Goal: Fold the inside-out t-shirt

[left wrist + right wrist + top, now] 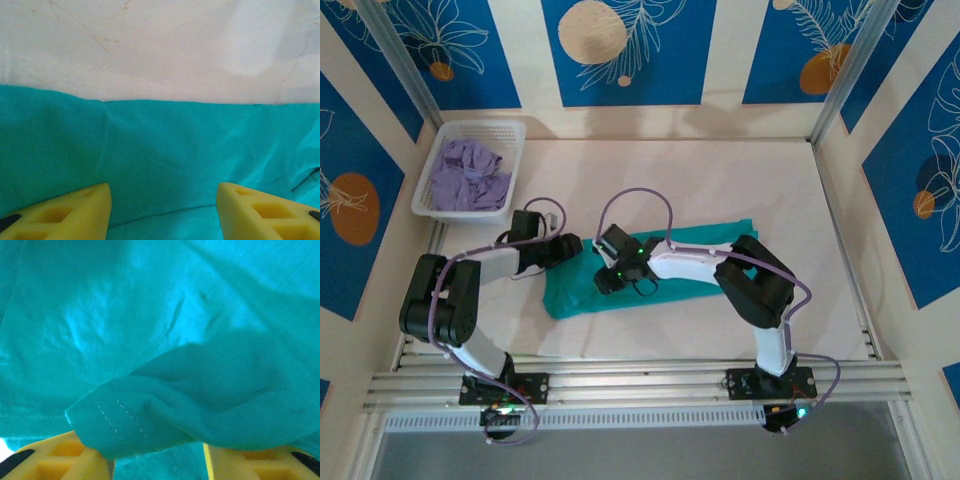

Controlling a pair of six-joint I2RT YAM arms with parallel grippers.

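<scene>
The inside-out t-shirt lies as a long band across the table, its long axis running sideways past both grippers. The left gripper hangs over the band's left end with its jaws parted and nothing between them. Cloth lies directly beneath and just ahead of it, with bare table beyond. The right gripper, close on its right, has a stitched hem fold draped across its spread fingers (pinched or merely resting, I cannot tell), so it looks better placed for the next fold.

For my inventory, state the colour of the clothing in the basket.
Pale lavender-purple clothing, plain, in the white basket; best seen from the top external view.
</scene>
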